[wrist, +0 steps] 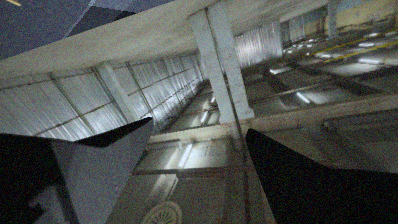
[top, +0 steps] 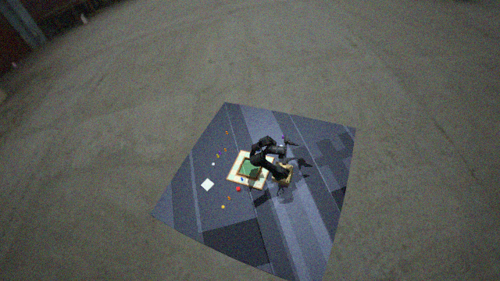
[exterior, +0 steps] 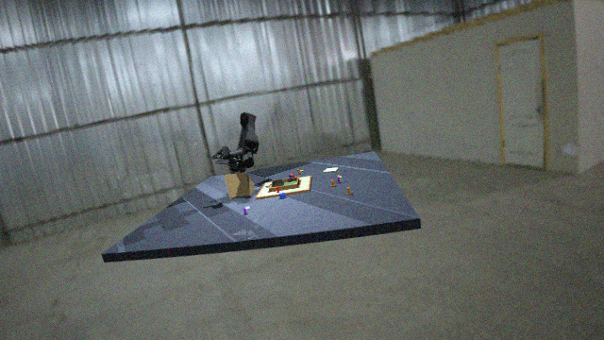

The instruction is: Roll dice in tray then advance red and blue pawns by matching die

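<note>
Gripper stands wide, nothing between the jaws, pointed at the hall wall, away from the board.

Progress: seemingly at the start. Red die lies on the mat just beside the board; blue piece on the board's edge, die or pawn unclear.

Tray: green floor shows no dice, partly hidden by the arm.

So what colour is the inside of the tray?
Green, inside a brown rim; the tray shows best in the top view.

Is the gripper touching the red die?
Apart. In the top view the red die lies on the mat just below the board, while the gripper points away on the arm's far side. The wrist view shows open fingers with only building between them.
</note>
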`<state>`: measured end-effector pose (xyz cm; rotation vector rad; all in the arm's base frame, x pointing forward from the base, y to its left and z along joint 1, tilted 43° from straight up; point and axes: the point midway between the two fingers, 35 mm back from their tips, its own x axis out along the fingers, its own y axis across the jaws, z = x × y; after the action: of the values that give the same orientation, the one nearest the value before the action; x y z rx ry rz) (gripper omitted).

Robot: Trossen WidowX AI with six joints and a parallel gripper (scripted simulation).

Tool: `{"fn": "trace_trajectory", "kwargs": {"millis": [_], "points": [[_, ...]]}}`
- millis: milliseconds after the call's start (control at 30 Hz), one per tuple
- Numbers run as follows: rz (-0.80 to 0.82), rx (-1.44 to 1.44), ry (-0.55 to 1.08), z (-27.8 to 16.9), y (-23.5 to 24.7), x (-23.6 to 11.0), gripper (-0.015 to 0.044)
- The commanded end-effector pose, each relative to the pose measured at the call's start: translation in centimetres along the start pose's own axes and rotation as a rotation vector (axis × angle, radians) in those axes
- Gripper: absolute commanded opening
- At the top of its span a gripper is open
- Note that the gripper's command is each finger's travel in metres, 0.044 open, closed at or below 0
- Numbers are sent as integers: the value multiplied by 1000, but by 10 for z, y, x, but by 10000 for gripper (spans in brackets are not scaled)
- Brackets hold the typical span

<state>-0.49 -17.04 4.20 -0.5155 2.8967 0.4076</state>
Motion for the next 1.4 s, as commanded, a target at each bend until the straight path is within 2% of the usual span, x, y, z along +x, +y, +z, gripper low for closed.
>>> {"fn": "trace_trajectory", "kwargs": {"millis": [0,133,467,767,1000,1200,1367], "points": [[1,4,-6,1,0,-1,374],[8,81,-138,16,-1,-26,275],[1,155,-600,62,11,-122,275],[-21,52,-993,83,52,-222,275],[-15,-120,-1234,82,102,-288,275],[24,-430,-1461,61,180,-347,275],[64,-703,-1578,31,245,-371,275]]}}
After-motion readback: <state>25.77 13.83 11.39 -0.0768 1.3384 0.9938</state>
